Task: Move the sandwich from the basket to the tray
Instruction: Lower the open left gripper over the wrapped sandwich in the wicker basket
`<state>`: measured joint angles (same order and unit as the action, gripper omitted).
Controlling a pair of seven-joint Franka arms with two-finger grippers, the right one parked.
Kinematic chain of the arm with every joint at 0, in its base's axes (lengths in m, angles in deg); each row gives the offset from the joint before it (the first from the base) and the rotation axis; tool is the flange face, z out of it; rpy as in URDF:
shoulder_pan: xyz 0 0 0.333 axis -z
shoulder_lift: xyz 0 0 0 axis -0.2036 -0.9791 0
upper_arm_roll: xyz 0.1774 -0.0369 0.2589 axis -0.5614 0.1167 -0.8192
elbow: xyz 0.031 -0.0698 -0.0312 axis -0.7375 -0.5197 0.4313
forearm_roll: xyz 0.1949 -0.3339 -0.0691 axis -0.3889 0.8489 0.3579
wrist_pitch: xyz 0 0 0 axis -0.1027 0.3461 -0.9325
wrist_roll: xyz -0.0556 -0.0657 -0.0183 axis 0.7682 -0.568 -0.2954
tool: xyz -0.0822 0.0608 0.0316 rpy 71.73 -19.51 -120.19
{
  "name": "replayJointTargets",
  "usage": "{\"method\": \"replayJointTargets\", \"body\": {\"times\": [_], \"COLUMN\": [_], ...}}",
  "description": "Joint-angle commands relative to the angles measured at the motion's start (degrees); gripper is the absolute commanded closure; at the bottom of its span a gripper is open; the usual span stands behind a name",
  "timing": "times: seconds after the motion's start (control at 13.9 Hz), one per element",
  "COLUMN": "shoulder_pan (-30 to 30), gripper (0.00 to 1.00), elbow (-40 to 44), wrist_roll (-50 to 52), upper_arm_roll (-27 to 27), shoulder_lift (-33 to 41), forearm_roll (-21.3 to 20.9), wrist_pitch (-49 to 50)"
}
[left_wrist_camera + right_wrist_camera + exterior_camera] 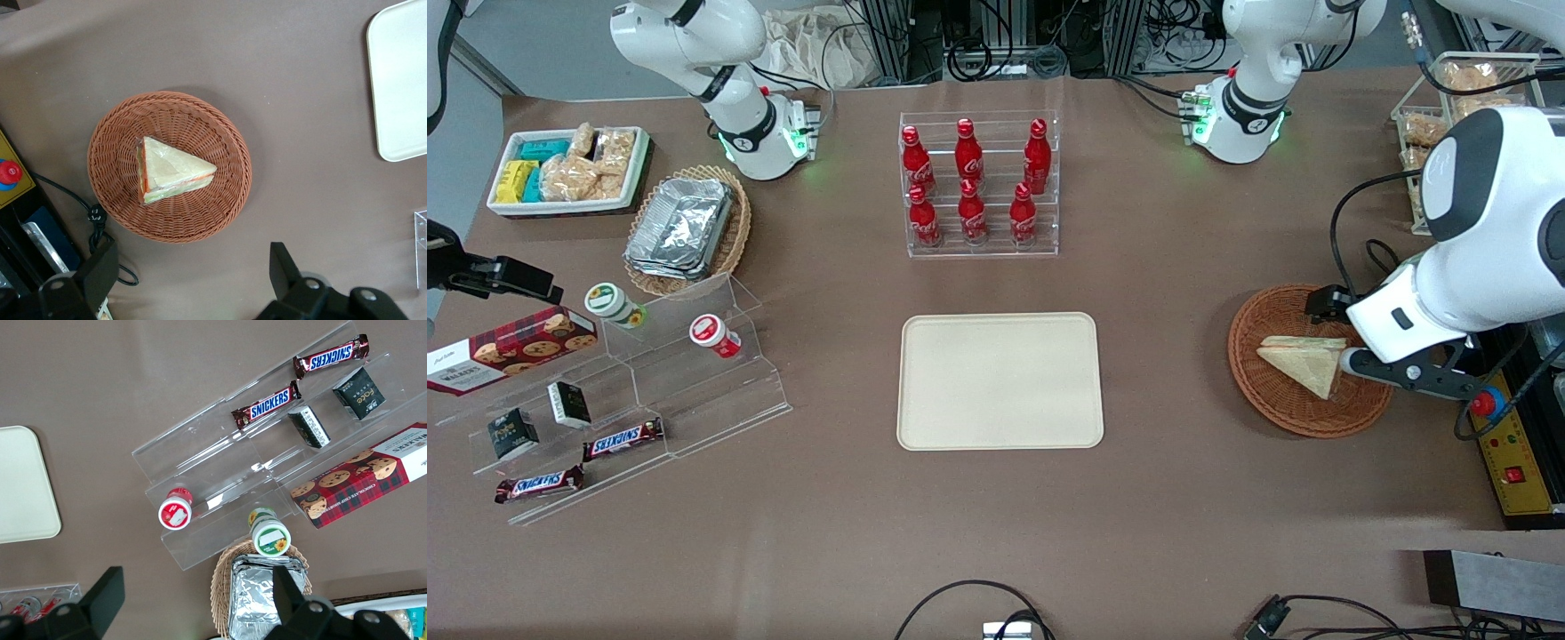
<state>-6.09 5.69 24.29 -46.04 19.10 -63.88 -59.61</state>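
the left arm's hand [190, 280] is held above the brown table [293, 100] with its two dark fingers [283, 267] spread wide and nothing between them. just below it, and a little off from under it, sits the round reddish-brown woven wicker basket [107, 133]. inside that basket, near its middle, the triangular wedge of pale bread in clear wrap, the sandwich [172, 170], is seen lying flat, its orange-red filling showing along the cut edges.

the sandwich is judged to be light and soft: the bread would give way under a hard squeeze, and the clear film is likely to be slick and may slide over the bread. a gentle hold across the two flat faces, near the thick cut edge and away from the thin corner, is thought safest.

farther from the hand, well apart from the basket, the large flat cream rectangular tray with rounded corners [1000, 380] is seen bare, so the transfer is not yet begun.
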Motion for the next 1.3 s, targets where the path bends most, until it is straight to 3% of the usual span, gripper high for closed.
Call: {"method": "replayJointTargets", "body": {"times": [0.0,0.29,0.43,0.58,0.79,0.94,1.23], "shoulder_pan": [0.1,-1.0,-3.0,-5.6,-5.8,-6.1,-7.6], "gripper": [0.00,0.00,0.00,0.00,0.00,0.00,0.00], "elbow": [2.6,0.8,-3.8,-14.6,-27.5,-31.3,-36.7], "wrist_roll": [0.5,2.5,11.0,16.3,31.7,37.5,39.0], "upper_arm_roll": [0.2,-1.1,-1.6,-1.7,-1.7,-1.7,-1.8], "shoulder_lift": [-1.5,-1.1,0.6,6.0,8.9,8.2,6.5], "forearm_roll": [-0.8,-0.4,0.6,2.9,2.6,2.6,2.5], "wrist_pitch": [1.6,2.0,-1.3,-10.8,-25.3,-31.3,-38.1]}}
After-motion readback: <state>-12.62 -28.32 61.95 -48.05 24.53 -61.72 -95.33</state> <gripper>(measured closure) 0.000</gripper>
